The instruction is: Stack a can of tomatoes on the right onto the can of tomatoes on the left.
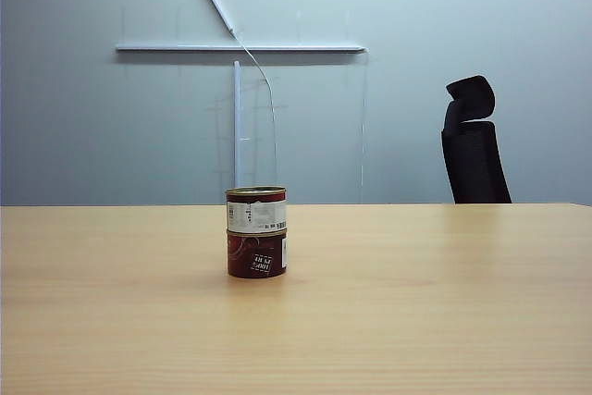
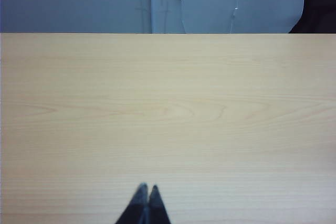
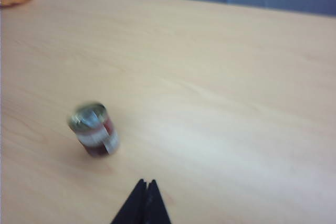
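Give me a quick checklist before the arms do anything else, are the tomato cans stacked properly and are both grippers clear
1. Upper can sits on lower can: ok.
2. Stack upright, sides roughly aligned in the exterior view: ok.
3. Right gripper shut, holding nothing, apart from the stack: ok.
4. Left gripper shut over bare table, no can near it: ok.
5. Upper can centred all round: cannot tell, the right wrist view is blurred.
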`<action>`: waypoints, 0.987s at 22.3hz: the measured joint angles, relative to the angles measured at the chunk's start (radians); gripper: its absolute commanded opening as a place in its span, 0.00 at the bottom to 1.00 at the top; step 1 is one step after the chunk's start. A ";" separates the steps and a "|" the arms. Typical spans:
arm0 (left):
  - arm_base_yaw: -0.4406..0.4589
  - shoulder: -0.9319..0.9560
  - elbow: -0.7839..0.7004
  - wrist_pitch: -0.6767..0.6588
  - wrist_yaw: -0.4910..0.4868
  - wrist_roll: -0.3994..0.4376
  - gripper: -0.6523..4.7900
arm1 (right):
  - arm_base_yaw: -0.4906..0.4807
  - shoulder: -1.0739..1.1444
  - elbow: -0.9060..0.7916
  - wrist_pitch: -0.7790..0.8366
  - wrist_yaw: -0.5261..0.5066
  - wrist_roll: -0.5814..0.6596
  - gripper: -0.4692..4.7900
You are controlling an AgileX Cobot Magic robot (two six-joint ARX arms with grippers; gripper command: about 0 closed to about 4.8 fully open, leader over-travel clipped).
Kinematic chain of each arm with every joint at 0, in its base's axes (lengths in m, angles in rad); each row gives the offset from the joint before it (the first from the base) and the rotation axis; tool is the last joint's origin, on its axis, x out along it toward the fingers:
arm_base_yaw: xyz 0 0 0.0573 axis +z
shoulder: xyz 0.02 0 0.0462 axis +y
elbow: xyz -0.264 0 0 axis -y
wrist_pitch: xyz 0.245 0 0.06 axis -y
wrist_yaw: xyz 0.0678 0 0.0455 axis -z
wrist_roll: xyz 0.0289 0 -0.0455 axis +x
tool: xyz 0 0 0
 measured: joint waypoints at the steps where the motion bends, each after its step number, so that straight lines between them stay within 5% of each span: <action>1: 0.000 0.000 0.000 0.000 0.000 0.000 0.11 | 0.000 -0.011 -0.014 -0.011 0.004 0.006 0.07; 22: 0.000 0.000 0.000 0.000 0.000 0.000 0.11 | -0.002 -0.055 -0.089 -0.055 0.013 0.019 0.07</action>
